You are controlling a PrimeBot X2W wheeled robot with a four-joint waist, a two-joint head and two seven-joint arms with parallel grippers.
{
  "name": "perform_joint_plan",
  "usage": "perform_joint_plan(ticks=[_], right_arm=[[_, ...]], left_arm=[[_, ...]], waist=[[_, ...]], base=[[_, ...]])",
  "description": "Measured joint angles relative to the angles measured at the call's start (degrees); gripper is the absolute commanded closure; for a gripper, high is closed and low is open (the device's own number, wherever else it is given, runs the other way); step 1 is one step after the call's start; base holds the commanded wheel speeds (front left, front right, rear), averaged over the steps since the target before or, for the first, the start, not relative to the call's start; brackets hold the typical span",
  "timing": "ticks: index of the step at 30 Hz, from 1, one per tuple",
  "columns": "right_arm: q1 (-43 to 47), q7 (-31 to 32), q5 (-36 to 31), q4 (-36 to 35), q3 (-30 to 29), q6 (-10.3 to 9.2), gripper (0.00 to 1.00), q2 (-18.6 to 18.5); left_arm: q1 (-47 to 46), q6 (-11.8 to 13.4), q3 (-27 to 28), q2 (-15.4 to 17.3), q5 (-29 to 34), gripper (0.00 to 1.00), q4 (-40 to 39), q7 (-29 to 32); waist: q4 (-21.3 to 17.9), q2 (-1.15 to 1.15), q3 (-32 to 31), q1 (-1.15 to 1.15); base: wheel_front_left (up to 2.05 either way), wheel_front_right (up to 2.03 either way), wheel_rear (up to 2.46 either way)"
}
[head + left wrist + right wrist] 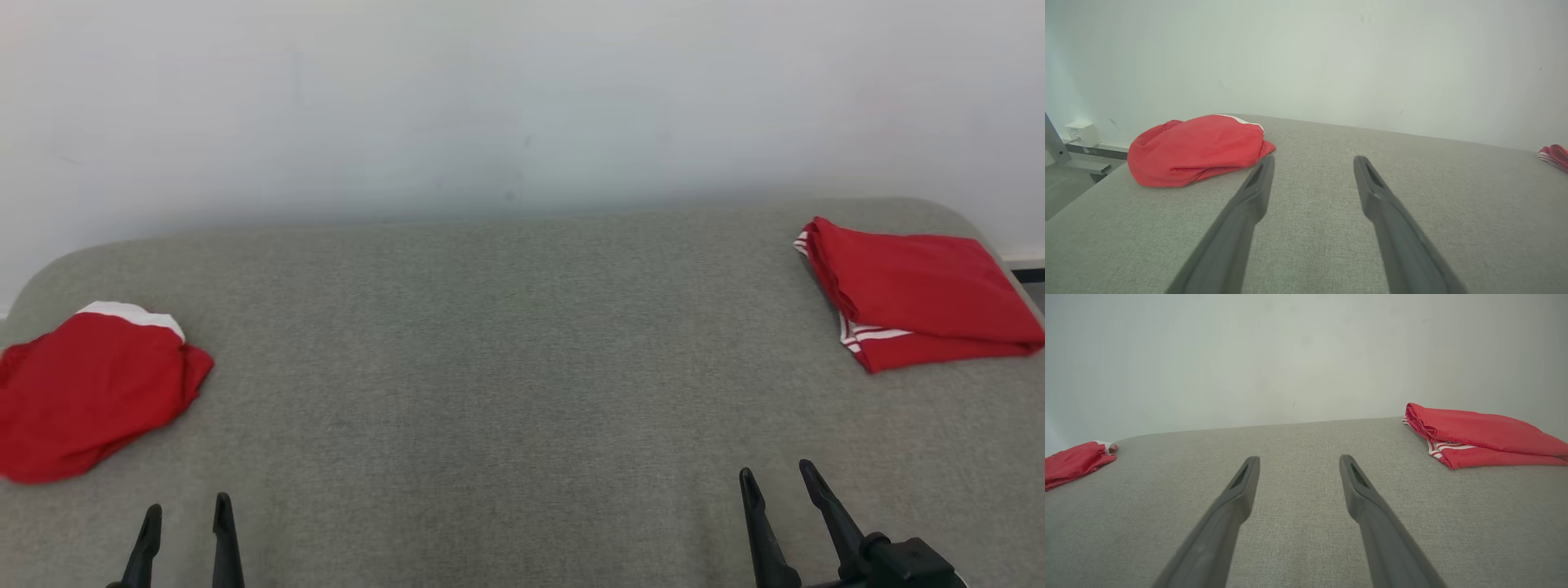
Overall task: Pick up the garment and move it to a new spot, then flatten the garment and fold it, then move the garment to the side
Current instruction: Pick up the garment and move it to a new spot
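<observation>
A bench (pixel 506 351) covered in grey woven fabric, with rounded far corners, stands against a plain pale wall (pixel 490 98).

The crumpled red garment (pixel 90 392) lies at the bench's left edge, about midway between the near and far sides. It is bunched into a loose heap, with a white band showing along its far side. In the left wrist view its near corner lies close to the tip of one finger, but whether they touch cannot be told from there. The head view shows clear grey fabric between the heap and the fingers.

A folded red garment (pixel 914 286) sits in the far right corner of the bench. It is laid in flat layers, with white stripes showing at its left end and along the near fold. The two garments are well apart, with the wide bare middle of the bench between them.

The left tool (pixel 188 505) is at the near edge of the bench, towards the left. Its two dark fingers are spread apart with nothing between them. The right tool (pixel 775 469) is at the near edge, towards the right, also spread apart and empty, and it is well short of the folded garment. Both tools point towards the far edge and the wall.
</observation>
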Motion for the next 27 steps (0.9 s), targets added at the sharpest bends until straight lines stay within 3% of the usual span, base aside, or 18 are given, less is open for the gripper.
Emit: perform_joint_plan(ticks=[9, 27], right_arm=[[0.3, 0.0, 0.6, 1.2, -0.1, 0.00, 0.00, 0.6], [-0.3, -0.1, 0.6, 1.8, -0.4, 0.00, 0.00, 1.8]], left_arm=[[-0.2, 0.1, 1.1, 1.0, 0.9, 0.00, 0.4, 0.0], [-1.3, 0.4, 2.3, 2.2, 1.0, 0.00, 1.0, 0.0]], waist=[[5.3, 0.00, -0.1, 0.00], [20.1, 0.00, 1.0, 0.01]], base=[[0.00, 0.00, 0.00], [0.00, 0.00, 0.00]])
